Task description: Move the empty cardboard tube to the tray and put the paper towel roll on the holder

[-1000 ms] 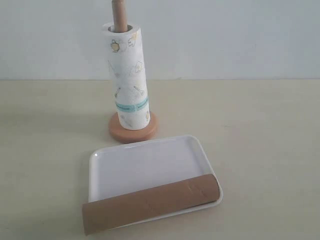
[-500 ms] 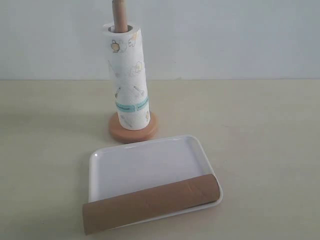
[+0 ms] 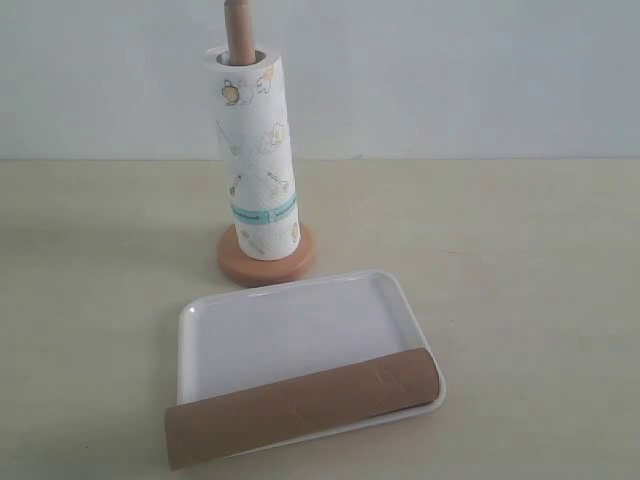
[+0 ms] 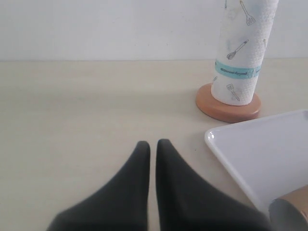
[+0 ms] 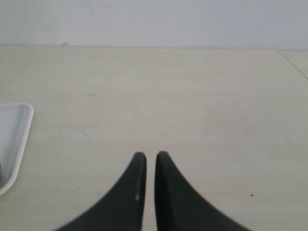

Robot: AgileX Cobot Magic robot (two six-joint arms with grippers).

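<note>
The brown cardboard tube (image 3: 300, 407) lies across the near edge of the white tray (image 3: 290, 330), its left end sticking out past the rim; that end also shows as tube (image 4: 291, 214) by the tray (image 4: 269, 149). The printed paper towel roll (image 3: 256, 155) stands upright on the holder (image 3: 266, 262), the dowel poking out of its core. Roll (image 4: 240, 57) and the holder's base (image 4: 228, 107) appear in the left wrist view. My left gripper (image 4: 152, 143) is shut and empty over bare table, left of the tray. My right gripper (image 5: 150, 155) is shut and empty, right of the tray (image 5: 14, 139).
A pale wall runs along the table's far edge. A table seam or edge (image 5: 293, 62) shows at the far right of the right wrist view. Neither arm appears in the exterior view.
</note>
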